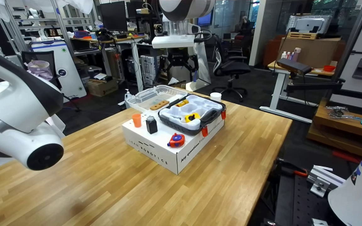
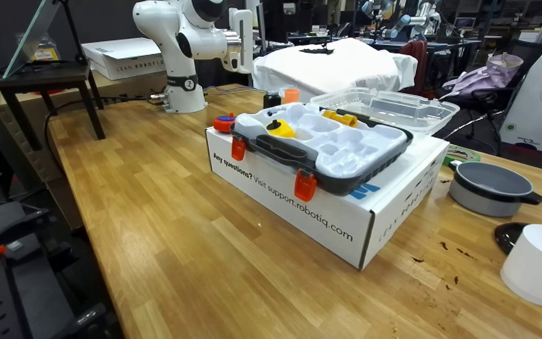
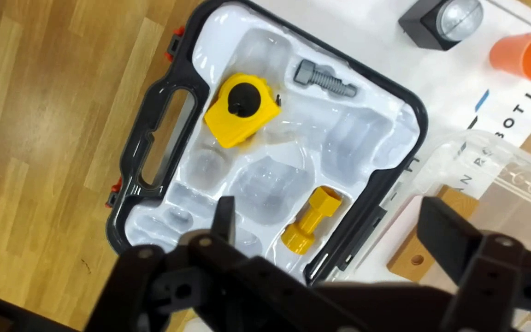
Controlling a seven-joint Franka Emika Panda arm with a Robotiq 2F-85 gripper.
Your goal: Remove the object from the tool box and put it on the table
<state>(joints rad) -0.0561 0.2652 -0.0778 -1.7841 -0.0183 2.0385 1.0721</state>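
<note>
The black tool box (image 1: 212,116) lies open on a white cardboard box, its clear lid folded back. Its black rim also shows in an exterior view (image 2: 280,149) and in the wrist view (image 3: 129,189). In its pale insert lie a yellow tape measure (image 3: 221,117), a yellow double-ended piece (image 3: 311,220) and a grey bolt (image 3: 323,79). The tape measure (image 2: 284,130) and yellow piece (image 2: 341,117) show in both exterior views. My gripper (image 1: 179,77) is open and empty, high above the box. In the wrist view its fingers (image 3: 332,226) stand wide apart, with the yellow piece seen between them.
On the cardboard box (image 2: 271,188) stand an orange cup (image 1: 136,120), a black block (image 1: 151,125) and a red toy (image 1: 177,140). A wooden bar (image 1: 159,105) lies at the lid. A grey pot (image 2: 482,195) and white cylinder (image 2: 539,268) stand beside it. Another arm (image 1: 17,119) stands over the table.
</note>
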